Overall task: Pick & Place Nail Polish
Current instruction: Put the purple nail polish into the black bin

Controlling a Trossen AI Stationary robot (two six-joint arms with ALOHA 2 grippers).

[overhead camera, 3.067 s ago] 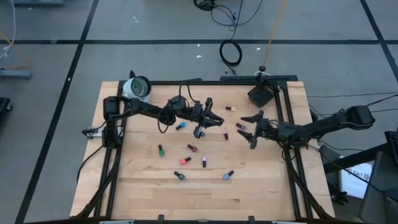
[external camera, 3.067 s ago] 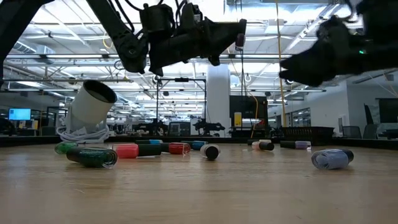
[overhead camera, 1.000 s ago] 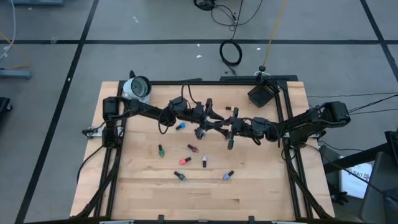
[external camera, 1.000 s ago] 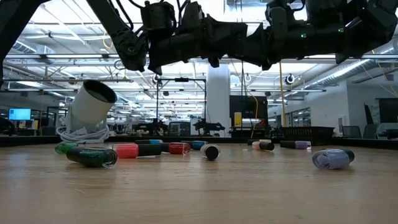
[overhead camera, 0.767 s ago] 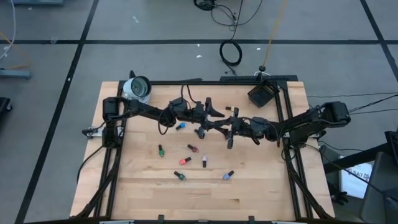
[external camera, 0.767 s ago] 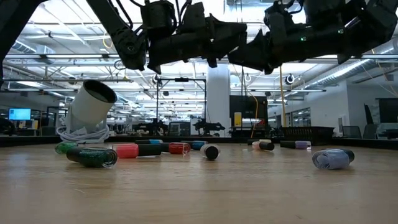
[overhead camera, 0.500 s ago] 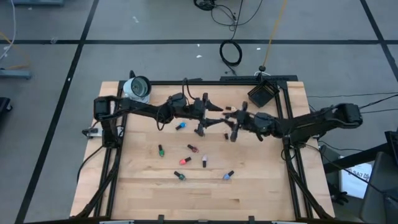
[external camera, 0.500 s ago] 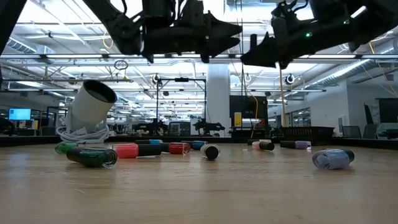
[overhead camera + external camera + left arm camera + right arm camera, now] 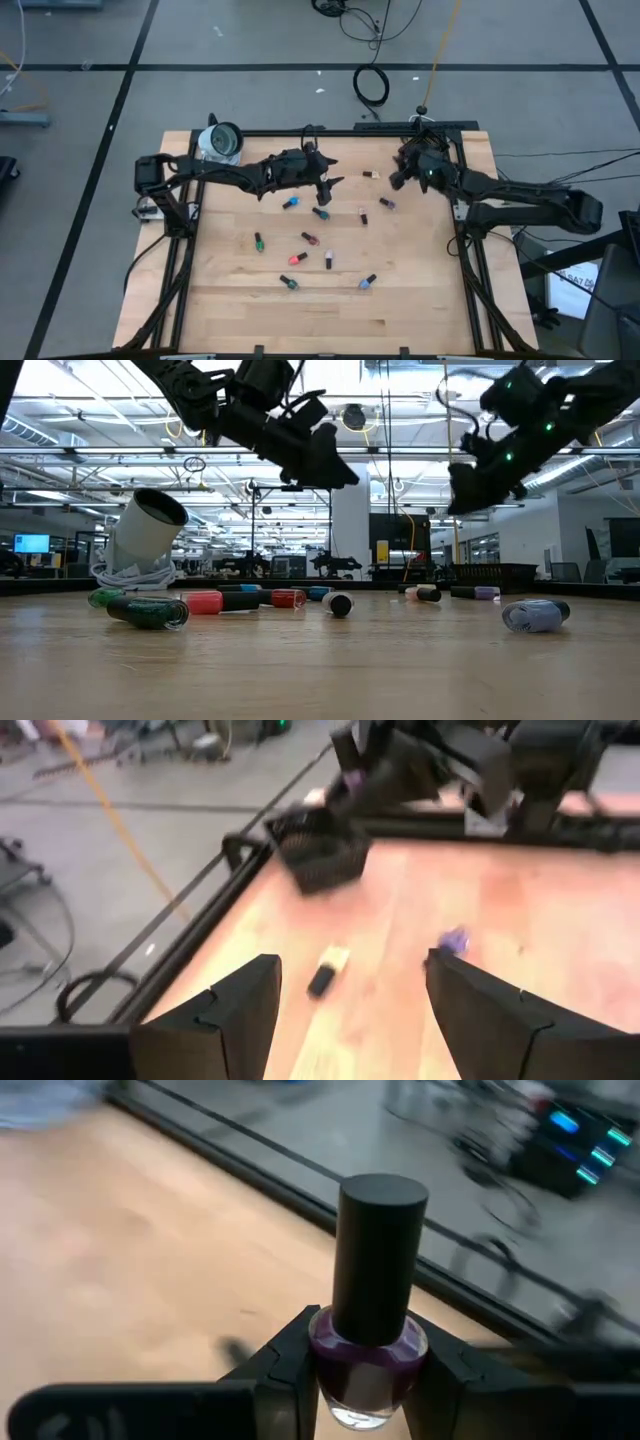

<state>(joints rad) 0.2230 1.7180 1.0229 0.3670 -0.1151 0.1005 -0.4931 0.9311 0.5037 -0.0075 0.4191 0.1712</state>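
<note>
The wooden counter [image 9: 420, 280] fills the middle of the high view, framed by a dark rail. Over its far half the left arm reaches in from the left, and the left gripper [image 9: 325, 182] hangs above the boards with its fingers [image 9: 215, 1010] spread apart and nothing between them. The right arm comes from the right, and the right gripper [image 9: 408, 170] sits near the far right corner, close to the small black basket [image 9: 320, 855].

At the far left corner lies a white cylinder [image 9: 222, 140] on its side. The other nail polish bottles [image 9: 295, 259] are scattered well apart across the middle of the counter, all lying down; in the low view they show as a row of coloured bodies with dark caps.

In the right wrist view the right fingers [image 9: 290, 1355] are clenched on a purple bottle [image 9: 368, 1355], gripping the round glass body from both sides, with the black cap [image 9: 378, 1260] standing upright above them.

The bottle looks light and stiff, but glass is smooth and could slip or crack under too hard a squeeze. Its rounded body gives little flat face, so a firm hold low on the body, as here, seems safest. The cap is narrower and may turn, so it looks like the poorer place to grip.
</note>
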